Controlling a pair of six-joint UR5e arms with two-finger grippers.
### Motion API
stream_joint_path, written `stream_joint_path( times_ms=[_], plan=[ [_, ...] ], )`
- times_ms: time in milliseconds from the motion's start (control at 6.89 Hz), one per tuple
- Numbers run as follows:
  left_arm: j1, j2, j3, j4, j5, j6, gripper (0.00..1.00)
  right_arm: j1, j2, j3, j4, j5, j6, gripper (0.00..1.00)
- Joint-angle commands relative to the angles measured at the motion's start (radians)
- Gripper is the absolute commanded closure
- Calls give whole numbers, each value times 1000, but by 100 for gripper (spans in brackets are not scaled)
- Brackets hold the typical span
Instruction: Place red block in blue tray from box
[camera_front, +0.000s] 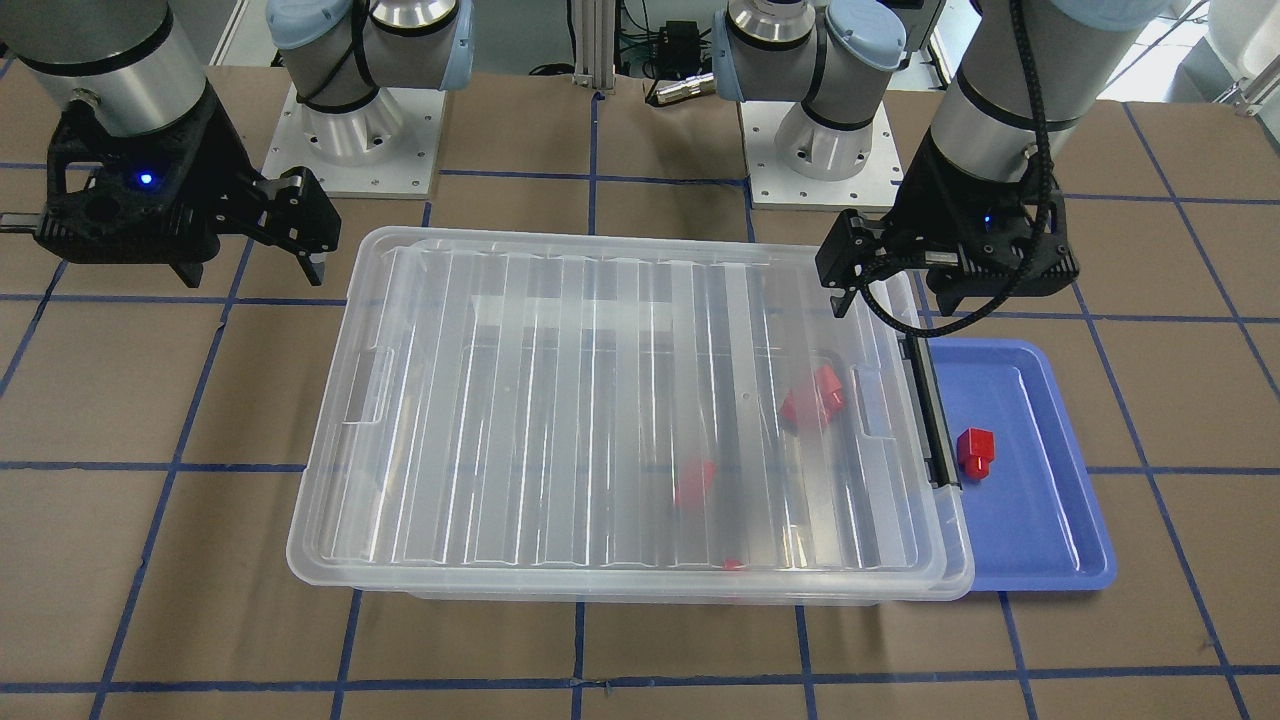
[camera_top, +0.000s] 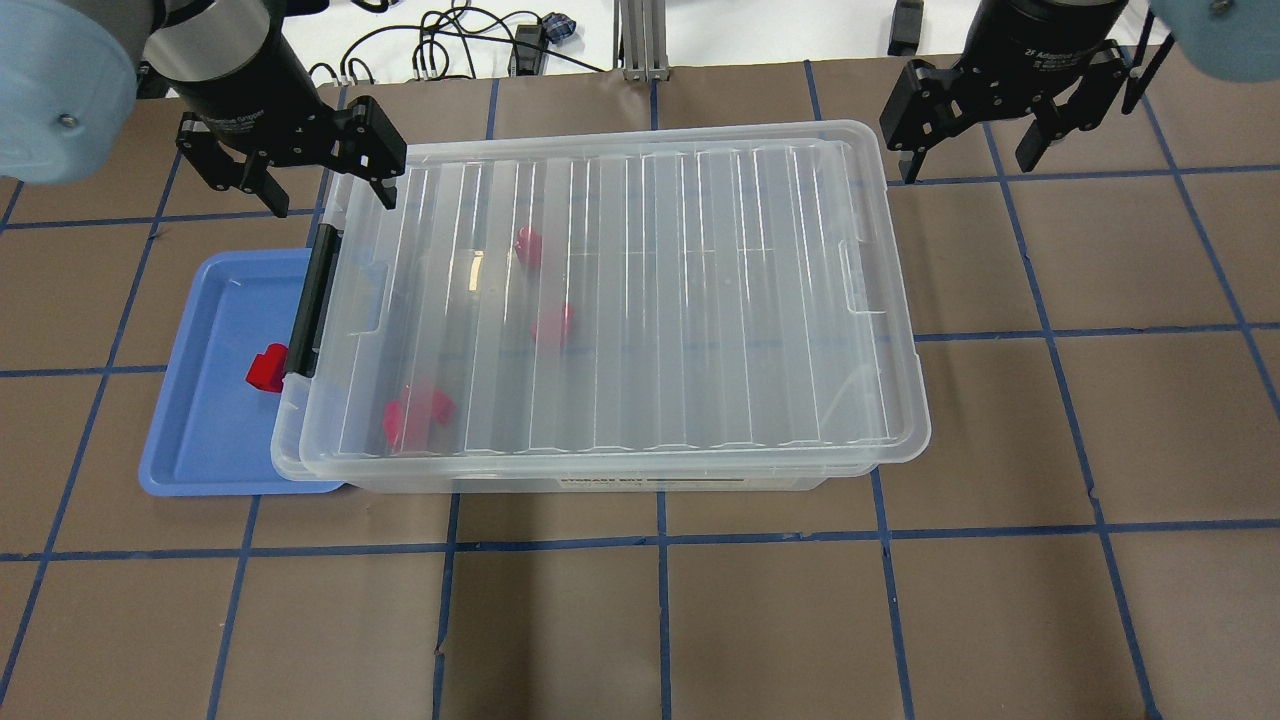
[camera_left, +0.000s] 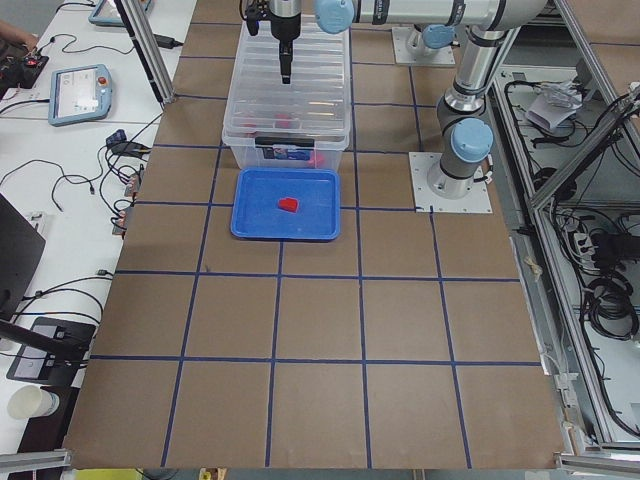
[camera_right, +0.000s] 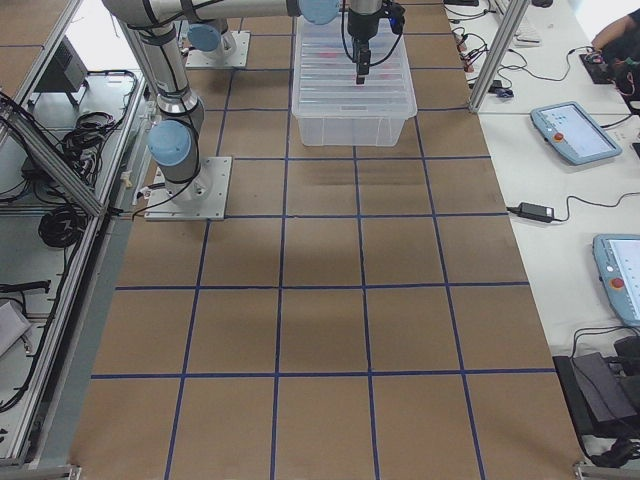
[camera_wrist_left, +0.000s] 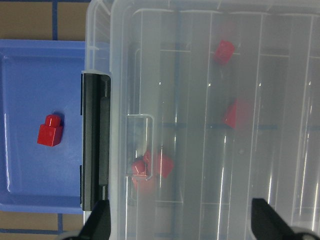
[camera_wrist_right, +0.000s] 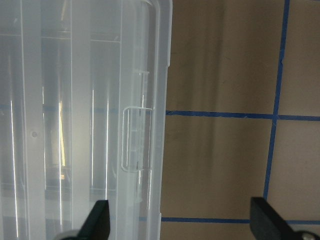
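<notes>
One box (camera_top: 700, 300), one blue tray (camera_top: 200, 420). One red block (camera_top: 265, 368) in the tray. Two loose red blocks (camera_top: 553, 322) inside the box, plus a blurry clump (camera_top: 415, 415) lower left, can't count that one.

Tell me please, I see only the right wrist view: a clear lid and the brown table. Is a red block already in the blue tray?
Observer: Yes, one red block lies in the blue tray, apart from its rim.
Operator: Are there more in the box?
Observer: Yes, other red blocks show through the lid that covers the box.
Operator: What does the left claw do?
Observer: The left claw is open and empty, above the end of the box that has the black latch.
</notes>
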Motion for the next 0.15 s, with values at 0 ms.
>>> stream_joint_path(
  times_ms=[0],
  plan=[
    [-1,-1,0,0,0,0,0,0,-4,-1,0,2,0,0]
  ],
)
